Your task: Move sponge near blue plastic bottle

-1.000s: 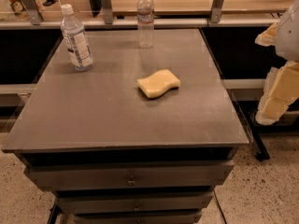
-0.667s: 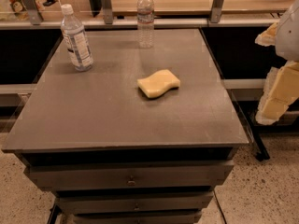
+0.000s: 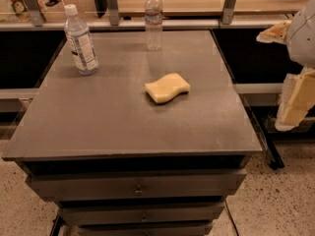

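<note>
The sponge [image 3: 167, 88] lies flat on the bench [image 3: 118, 132], about midway between the near and far edges and a little toward the right edge. Nothing touches it. The blue plastic bottle [image 3: 81, 41] stands upright near the far left corner, well apart from the sponge. A slimmer clear bottle [image 3: 153, 21] stands upright at the middle of the far edge and is no part of the job.

The claw [image 3: 295, 97] hangs off the bench beyond the right edge, roughly level with the sponge's row and well apart from it. It has no hold of the sponge, and it is fully open.

By the look of it, the task is at its very start: the reach to the sponge is not yet made, and nothing has been carried toward the bottle. The next move likely calls for bringing the claw in over the right edge to a spot above the sponge, then lowering it to grip the foam across its narrow waist. After that comes a carry toward the far left corner. The sponge should be set down just beside the blue plastic bottle without knocking it over, since a tall, light bottle would probably tip easily.
</note>
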Tool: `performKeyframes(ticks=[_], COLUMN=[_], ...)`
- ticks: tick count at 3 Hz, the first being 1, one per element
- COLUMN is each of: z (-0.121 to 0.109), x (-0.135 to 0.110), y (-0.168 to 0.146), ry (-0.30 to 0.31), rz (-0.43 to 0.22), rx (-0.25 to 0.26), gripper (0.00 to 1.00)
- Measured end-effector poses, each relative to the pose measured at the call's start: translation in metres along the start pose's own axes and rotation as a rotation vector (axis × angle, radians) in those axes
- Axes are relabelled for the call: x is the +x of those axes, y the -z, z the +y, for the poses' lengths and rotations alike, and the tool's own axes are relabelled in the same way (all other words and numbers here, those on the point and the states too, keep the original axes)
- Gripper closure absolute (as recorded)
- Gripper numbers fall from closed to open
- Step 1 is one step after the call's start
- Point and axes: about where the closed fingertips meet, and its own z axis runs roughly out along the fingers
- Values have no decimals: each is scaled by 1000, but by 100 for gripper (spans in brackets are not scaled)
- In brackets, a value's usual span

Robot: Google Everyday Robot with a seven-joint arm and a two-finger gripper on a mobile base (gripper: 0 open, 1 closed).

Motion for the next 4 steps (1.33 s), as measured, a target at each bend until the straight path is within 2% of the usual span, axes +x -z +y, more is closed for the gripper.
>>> performKeyframes(ticks=[1,2,3,4], z=[-1,0,0,-7], x=[2,5,7,2], y=[-5,-8,-9,-5], ry=[176,347,445,493], rz=[24,99,147,136], rx=[6,1,-2,12], gripper=[0,0,0,0])
